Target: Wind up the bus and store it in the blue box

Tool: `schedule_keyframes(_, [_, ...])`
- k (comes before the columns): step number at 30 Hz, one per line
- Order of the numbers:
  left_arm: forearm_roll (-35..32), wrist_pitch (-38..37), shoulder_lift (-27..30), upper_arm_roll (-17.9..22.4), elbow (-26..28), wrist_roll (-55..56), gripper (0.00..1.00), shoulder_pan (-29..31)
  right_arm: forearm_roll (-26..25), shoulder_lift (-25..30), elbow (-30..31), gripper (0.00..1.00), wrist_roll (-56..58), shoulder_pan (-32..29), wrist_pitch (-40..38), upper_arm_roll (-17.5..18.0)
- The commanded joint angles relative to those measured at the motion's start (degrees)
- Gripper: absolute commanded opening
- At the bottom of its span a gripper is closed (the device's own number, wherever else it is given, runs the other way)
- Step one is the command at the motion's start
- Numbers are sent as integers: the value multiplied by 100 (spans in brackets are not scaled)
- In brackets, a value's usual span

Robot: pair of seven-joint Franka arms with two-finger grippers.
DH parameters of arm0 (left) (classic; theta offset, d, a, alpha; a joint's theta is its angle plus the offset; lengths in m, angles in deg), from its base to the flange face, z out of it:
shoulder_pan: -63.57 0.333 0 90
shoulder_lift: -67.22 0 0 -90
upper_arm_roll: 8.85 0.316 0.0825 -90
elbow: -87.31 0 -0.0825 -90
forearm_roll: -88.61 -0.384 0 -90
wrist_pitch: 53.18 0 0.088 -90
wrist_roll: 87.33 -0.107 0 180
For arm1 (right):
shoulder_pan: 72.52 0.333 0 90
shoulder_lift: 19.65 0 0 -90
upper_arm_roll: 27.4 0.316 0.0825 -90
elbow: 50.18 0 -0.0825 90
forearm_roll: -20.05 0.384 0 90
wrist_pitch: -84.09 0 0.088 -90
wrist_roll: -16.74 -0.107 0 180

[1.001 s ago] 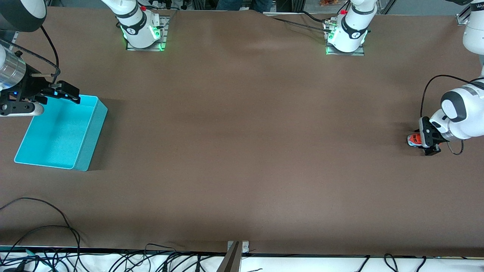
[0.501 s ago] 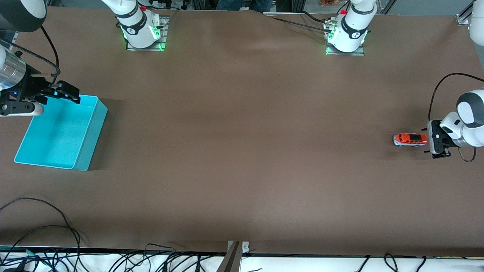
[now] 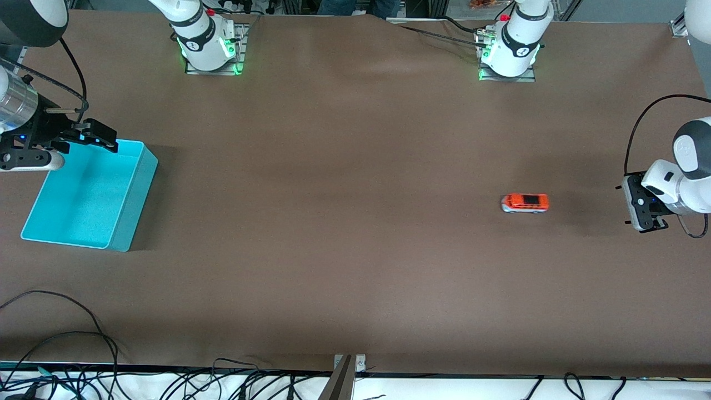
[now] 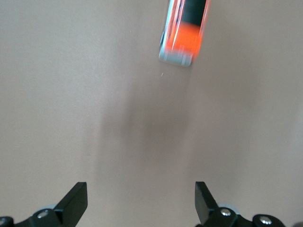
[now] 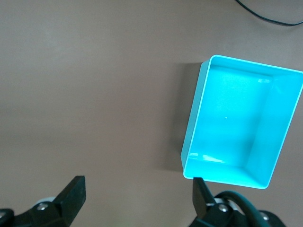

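Observation:
The orange bus (image 3: 525, 203) stands alone on the brown table, toward the left arm's end; it shows blurred in the left wrist view (image 4: 184, 33). My left gripper (image 3: 624, 205) is open and empty at the table's end, well apart from the bus, and its open fingers (image 4: 140, 196) frame bare table. The blue box (image 3: 136, 200) sits empty at the right arm's end. My right gripper (image 3: 89, 141) hovers open over the box's farther corner. In the right wrist view the box (image 5: 194, 118) lies beside one of that gripper's (image 5: 138, 189) fingers.
Both arm bases (image 3: 208, 47) (image 3: 508, 53) stand along the table's farther edge. Black cables (image 3: 83, 333) trail over the nearer edge at the right arm's end. A metal bracket (image 3: 344, 375) sits at the middle of the nearer edge.
My left gripper opened and let go of the bus, then drew back. The bus has rolled across the table toward the right arm's end. The right arm has not moved.

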Motion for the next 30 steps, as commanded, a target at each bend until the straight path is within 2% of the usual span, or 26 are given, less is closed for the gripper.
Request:
schedule_keyframes(1, [81, -284, 85, -58, -97, 391, 100, -25, 49, -24, -111, 100, -62, -11, -107, 1])
schedule_keyframes(11, [81, -846, 129, -286, -527, 1339, 100, -51, 49, -24, -111, 100, -62, -11, -107, 1])
schedule_keyframes(18, [81, -1821, 85, -295, -1090, 2394, 100, -314, 49, -24, -111, 100, -62, -11, -107, 1])
schedule_keyframes(30, [98, -1822, 15, -278, -1143, 2492, 100, -289, 40, -24, -111, 100, -62, -11, -98, 1])
